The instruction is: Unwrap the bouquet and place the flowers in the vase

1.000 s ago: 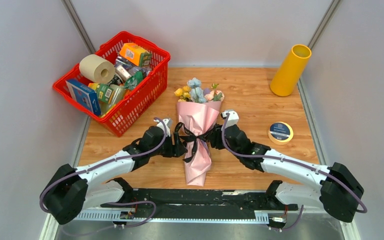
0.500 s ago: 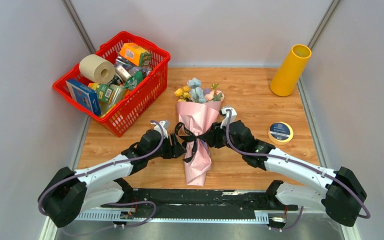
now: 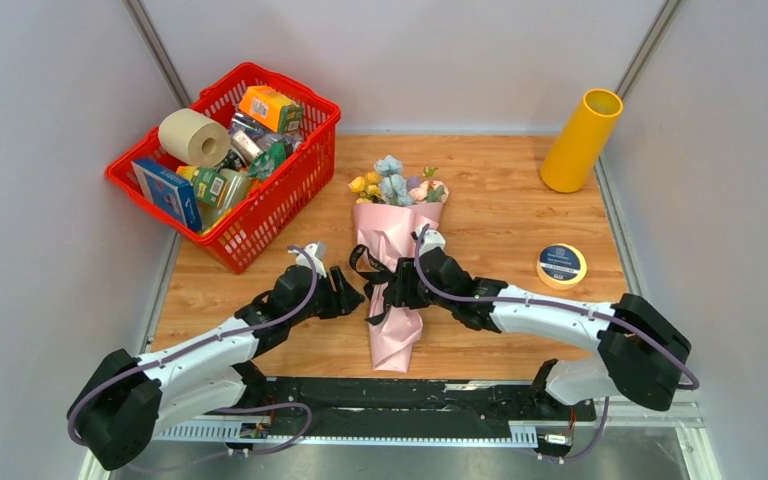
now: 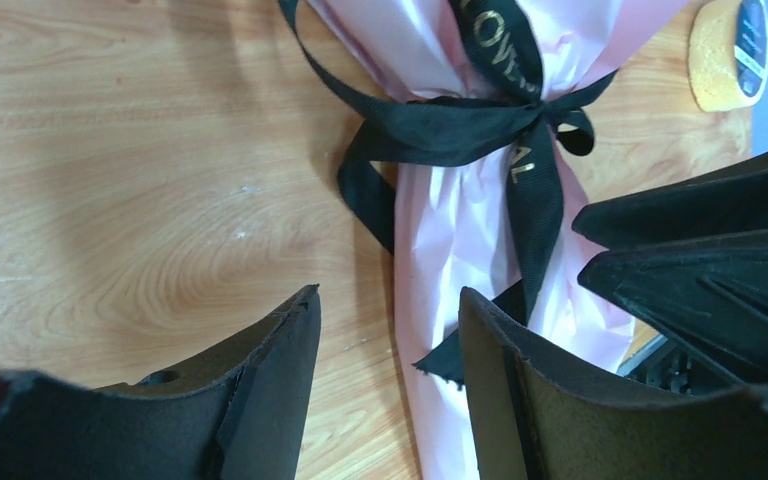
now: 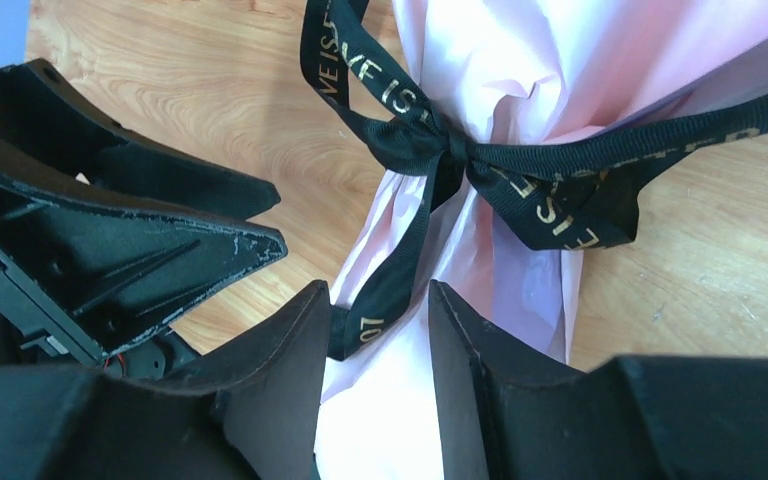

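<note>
The bouquet [image 3: 397, 262] lies mid-table, a pink paper cone with its flowers [image 3: 397, 184] at the far end. A black ribbon bow [image 3: 384, 280] ties its waist. My left gripper [image 3: 350, 296] is open just left of the bow; in its wrist view the left gripper [image 4: 385, 320] spans bare wood and the paper's edge, a ribbon tail [image 4: 442, 360] by one finger. My right gripper [image 3: 394, 292] hangs over the cone below the knot, open. The right gripper [image 5: 375, 300] straddles a gold-lettered ribbon tail [image 5: 390, 290] without pinching it. The yellow vase [image 3: 581, 140] stands far right.
A red basket [image 3: 270, 215] of packets with a beige paper roll [image 3: 192, 136] sits at the back left. A yellow tape ring [image 3: 561, 265] lies right of the bouquet. Grey walls bound the wooden table. The two grippers nearly touch across the bow.
My right gripper has swung left from the bouquet's right side onto the cone over the ribbon. The left gripper has drawn back a little to the left and its jaws have narrowed slightly.
</note>
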